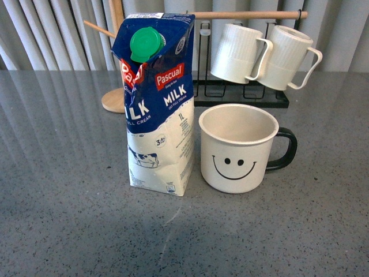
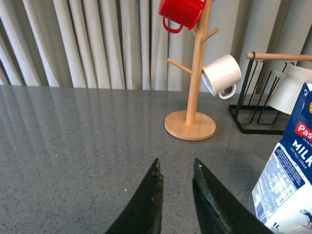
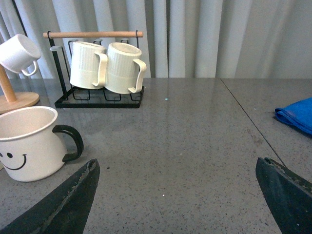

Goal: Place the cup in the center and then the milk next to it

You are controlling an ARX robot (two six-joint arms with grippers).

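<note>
Cup [image 1: 237,149] sits upright on the grey table [image 1: 63,219], smiley toward the camera, black handle pointing away from the milk [image 1: 158,104]. Milk stands just beside the cup on the side opposite the handle, a thin gap between them, cap up. Behind the cup: black rack [image 1: 242,95] holding two ribbed mugs [image 1: 262,55]; wooden mug tree [image 2: 191,73] farther behind the milk, with a red mug [image 2: 181,12] and a small white cup [image 2: 222,74]. Blue cloth [image 3: 296,114] well off on the handle side. Left gripper [image 2: 175,168] empty, jaws narrow. Right gripper [image 3: 178,173] empty, jaws wide. Both placements look done; next is likely just keeping the arms clear of the milk.
</note>
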